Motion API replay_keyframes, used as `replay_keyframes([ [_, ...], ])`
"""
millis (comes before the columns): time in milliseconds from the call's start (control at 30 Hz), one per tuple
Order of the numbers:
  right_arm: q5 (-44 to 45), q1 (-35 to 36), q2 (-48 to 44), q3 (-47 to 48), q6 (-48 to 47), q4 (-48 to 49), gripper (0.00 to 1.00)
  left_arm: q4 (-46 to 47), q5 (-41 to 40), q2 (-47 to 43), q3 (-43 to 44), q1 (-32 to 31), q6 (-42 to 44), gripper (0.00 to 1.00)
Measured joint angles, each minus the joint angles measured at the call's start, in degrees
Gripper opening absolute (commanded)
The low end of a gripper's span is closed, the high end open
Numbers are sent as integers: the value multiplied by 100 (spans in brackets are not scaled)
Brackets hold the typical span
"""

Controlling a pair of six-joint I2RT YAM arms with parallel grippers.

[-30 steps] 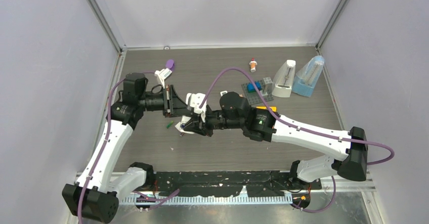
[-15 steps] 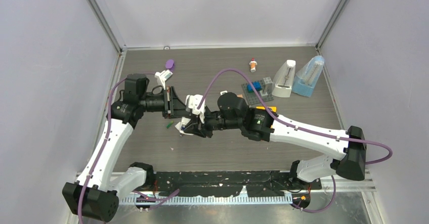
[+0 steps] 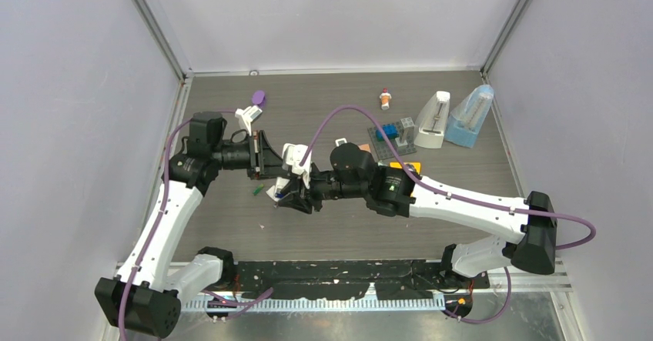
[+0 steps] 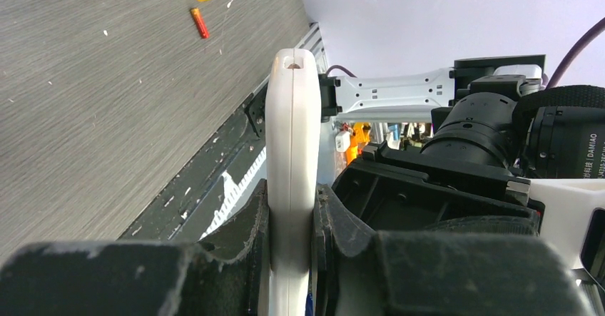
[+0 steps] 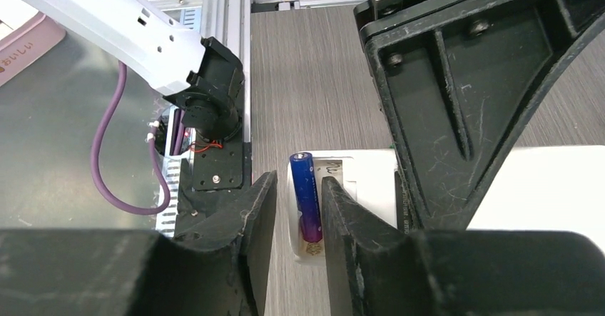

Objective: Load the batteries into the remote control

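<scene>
Our left gripper [image 4: 291, 212] is pressed tight on the white remote control [image 4: 291, 109], pinching it on its narrow edge. A green battery [image 3: 255, 192] lies on the bench [image 3: 323, 102] near that gripper. Further right, our right gripper [image 5: 298, 187] stands slightly spread, one finger on either side of the purple battery [image 5: 305, 202]. That battery lies in the remote's open compartment, with a sliver of gap showing along one side of it.

The left jaws clamp; right jaws stand ajar.
</scene>
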Motion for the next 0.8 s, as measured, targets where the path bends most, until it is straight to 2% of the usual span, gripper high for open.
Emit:
replay_keyframes([
  [167,92,17,-2,-4,173,20,52,55,-66,7,0,4,2,0],
  [267,138,42,-2,-4,341,15,72,107,-140,31,-2,7,-2,0],
  [333,155,57,-13,-4,457,4,80,190,-227,61,-4,11,-28,0],
  [533,175,22,-181,-7,892,-70,97,568,-251,129,-116,13,-372,0],
  [633,254,-70,-313,-7,1176,-87,99,688,-229,144,-190,9,-496,0],
  [800,634,-358,-507,7,1895,-179,96,778,-153,144,-284,7,-726,0],
])
